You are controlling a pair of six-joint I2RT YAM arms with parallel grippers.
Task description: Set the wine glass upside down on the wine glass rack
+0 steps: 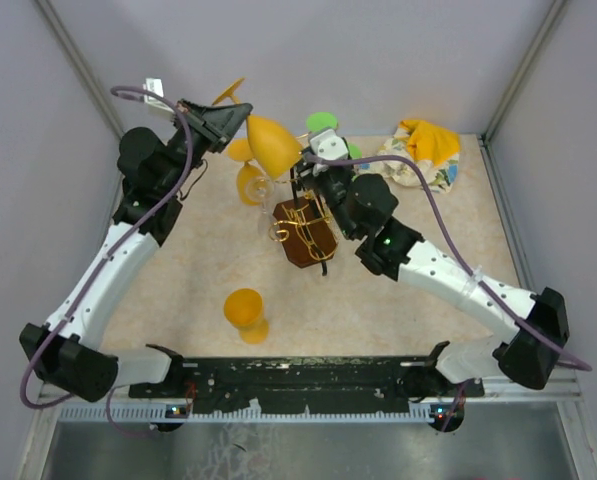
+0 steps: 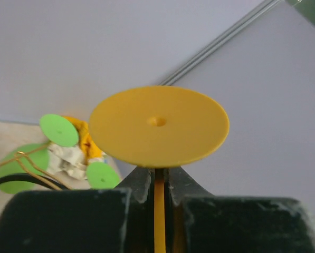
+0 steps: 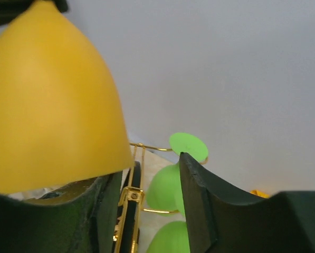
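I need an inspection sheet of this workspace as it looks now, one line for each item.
Surface: beige table, no spill seen.
Job's things: yellow wine glass held upside down beside the wine glass rack, not hung yet.
Clutter: standing yellow glass near the front; green glasses and crumpled cloth at the back.
Grippers: left gripper shut on the glass stem; right gripper open beside the bowl.
Cables: purple cables along both arms.
Surroundings: grey walls; metal rails at the corners.
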